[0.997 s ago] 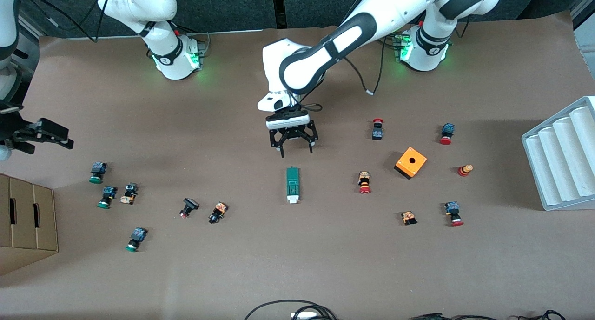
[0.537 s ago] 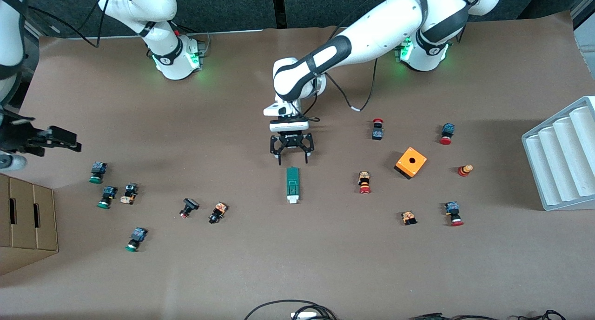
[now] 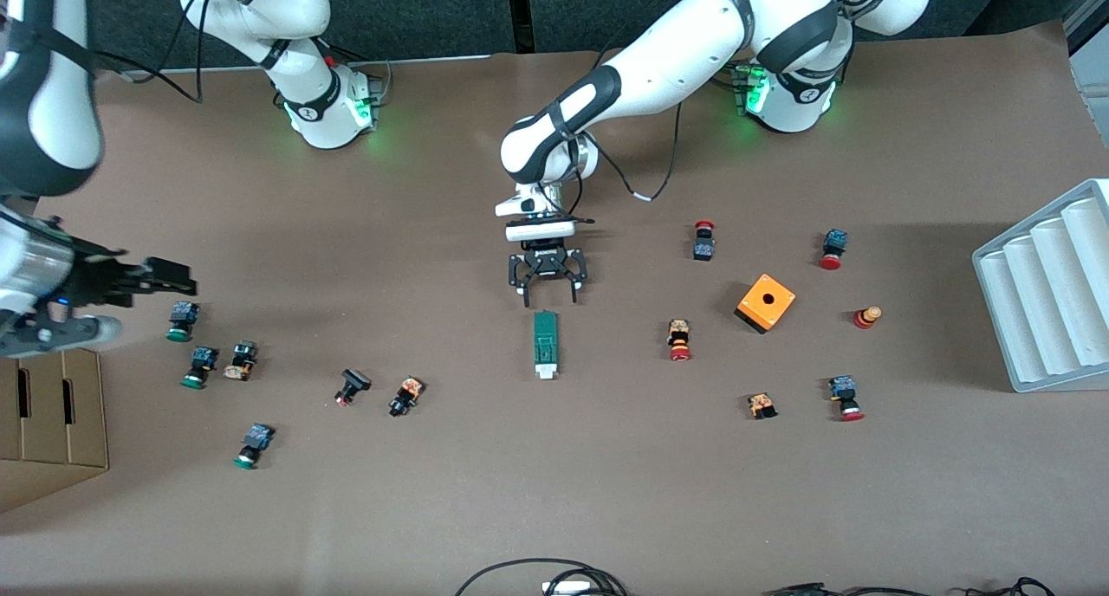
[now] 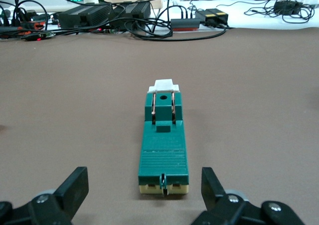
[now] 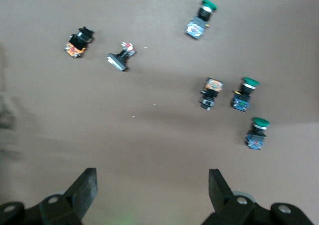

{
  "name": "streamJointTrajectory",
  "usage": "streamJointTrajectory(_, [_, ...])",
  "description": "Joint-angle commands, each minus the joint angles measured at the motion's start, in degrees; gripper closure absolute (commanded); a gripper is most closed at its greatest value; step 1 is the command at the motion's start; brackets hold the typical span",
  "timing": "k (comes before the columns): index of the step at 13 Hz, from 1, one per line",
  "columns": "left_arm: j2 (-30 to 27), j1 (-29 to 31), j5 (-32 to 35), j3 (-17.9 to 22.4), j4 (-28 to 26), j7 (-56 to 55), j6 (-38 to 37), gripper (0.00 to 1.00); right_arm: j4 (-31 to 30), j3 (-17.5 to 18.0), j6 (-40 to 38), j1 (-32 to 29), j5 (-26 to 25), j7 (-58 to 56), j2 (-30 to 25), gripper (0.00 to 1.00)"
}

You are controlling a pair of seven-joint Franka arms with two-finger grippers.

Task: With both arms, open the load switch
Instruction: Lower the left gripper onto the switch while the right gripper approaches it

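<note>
Right claw [image 3: 178,274] blurred, arm cut by edge; cardboard box [image 3: 52,423] perhaps partly cropped.

Green load switch [image 4: 163,152] on brown tabletop, btwn spread fingers [image 4: 74,187] of left end effector [image 4: 144,190].

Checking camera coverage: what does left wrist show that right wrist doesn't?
Left wrist only: the load switch lying on the table between the left tool's open fingers, white tab away from the camera; cables and power bricks along the table edge.
Right wrist only: green-capped buttons and other small buttons under the open right tool.
Both: brown table, own tool empty.
</note>
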Motion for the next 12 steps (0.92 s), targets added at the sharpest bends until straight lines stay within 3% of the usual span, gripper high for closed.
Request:
streamJointTrajectory(1, [2.94,-0.83,3.18,0.67,2.91,-3.82,-0.7,0.0,6.79,-0.07,-0.34,3.03,0.73,8.64,6.14,0.0])
streamJointTrajectory(7, [4.96,-1.8,4.07,0.76,4.84,-4.28,-0.79,0.0,10.86,-0.15,0.1,10.67,2.92,33.53,12.13,0.0])
streamJointTrajectory(12, [5.84,-2.23,5.46,0.84,5.11,-5.59,-2.01,0.08,15.85,-0.59,3.71,17.53,3.9,52.76,18.71,0.0])
